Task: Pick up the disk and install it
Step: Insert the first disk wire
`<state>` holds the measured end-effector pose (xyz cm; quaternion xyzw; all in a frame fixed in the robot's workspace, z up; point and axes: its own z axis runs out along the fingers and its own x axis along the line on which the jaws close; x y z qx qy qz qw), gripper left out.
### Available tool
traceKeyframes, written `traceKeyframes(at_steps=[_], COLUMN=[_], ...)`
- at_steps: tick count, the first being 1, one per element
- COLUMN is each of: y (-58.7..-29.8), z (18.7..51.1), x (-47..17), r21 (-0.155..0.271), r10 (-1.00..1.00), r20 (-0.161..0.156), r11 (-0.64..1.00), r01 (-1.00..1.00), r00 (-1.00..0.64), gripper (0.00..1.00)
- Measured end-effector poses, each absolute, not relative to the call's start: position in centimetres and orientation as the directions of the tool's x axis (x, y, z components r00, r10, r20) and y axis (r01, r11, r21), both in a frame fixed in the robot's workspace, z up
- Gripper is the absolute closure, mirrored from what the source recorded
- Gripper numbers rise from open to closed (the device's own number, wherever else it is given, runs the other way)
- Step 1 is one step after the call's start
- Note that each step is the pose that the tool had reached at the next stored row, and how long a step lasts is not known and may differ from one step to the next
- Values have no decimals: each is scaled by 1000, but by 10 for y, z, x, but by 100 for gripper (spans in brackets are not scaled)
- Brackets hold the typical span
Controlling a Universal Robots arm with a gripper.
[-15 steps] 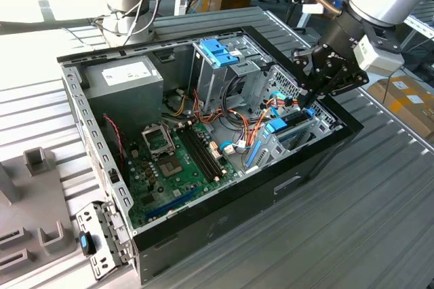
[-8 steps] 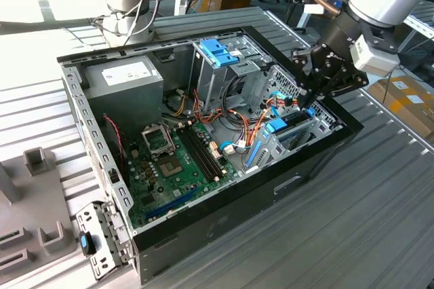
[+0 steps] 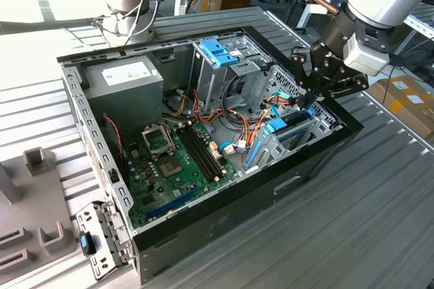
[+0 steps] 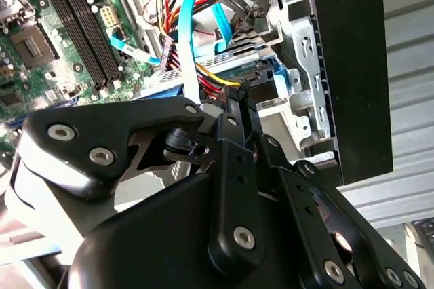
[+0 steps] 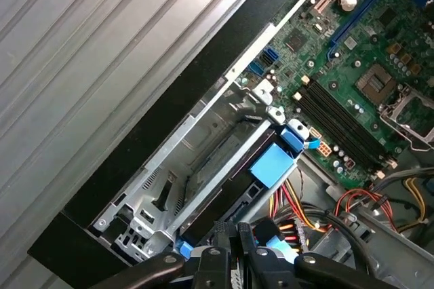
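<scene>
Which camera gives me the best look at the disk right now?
The first wrist view: the disk lies in the drive bay, its blue rail ends and dark body unobstructed. The exterior view shows it partly behind the gripper. The second wrist view catches a blue edge.

A ribbed grey metal table [image 3: 352, 201] filled most of the exterior view. An open black computer case [image 3: 203, 133] lay on it across the middle of the frame. A grey plastic holder [image 3: 34, 201] sat on it at the lower left, and the base of a second robot arm [image 3: 129, 17] stood at the upper left.
</scene>
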<state>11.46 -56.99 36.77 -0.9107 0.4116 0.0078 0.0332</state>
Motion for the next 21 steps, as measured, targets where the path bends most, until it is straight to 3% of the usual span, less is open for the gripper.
traceKeyframes(at_steps=[21], y=[-570], z=[366], x=[115], r21=[-54], r10=[-906], r20=[-42], r11=[-420], r01=[-906], r00=[422], gripper=[83])
